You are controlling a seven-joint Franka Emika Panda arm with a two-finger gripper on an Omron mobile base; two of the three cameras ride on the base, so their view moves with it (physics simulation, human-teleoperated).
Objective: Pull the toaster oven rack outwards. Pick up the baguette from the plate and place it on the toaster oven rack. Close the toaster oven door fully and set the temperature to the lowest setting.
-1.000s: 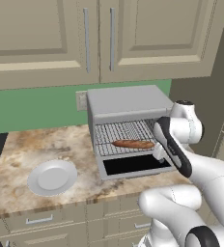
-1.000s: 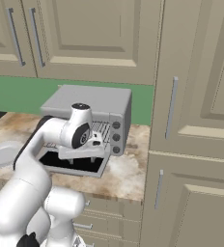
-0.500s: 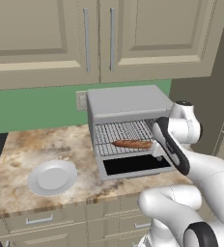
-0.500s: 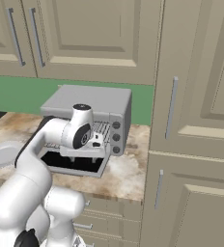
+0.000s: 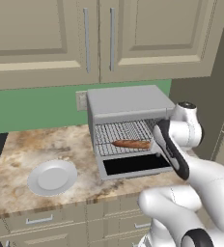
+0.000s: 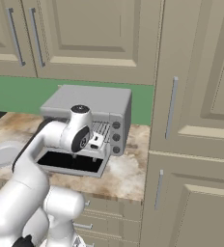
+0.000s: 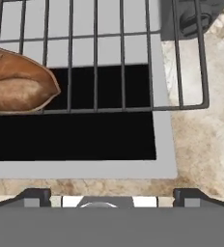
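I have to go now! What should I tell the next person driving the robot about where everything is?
Gripper: open, holding nothing, above the front edge of the lowered door.
The small brown baguette lies on the silver wire toaster oven rack, which is pulled out of the boxy light-grey toaster oven.
The black-glass toaster oven door hangs open, flat over the counter.
The round white plate sits bare on the counter, left of the oven.
Done: rack out, baguette placed.
Left: shut the door fully, then turn the temperature knob to its lowest setting.
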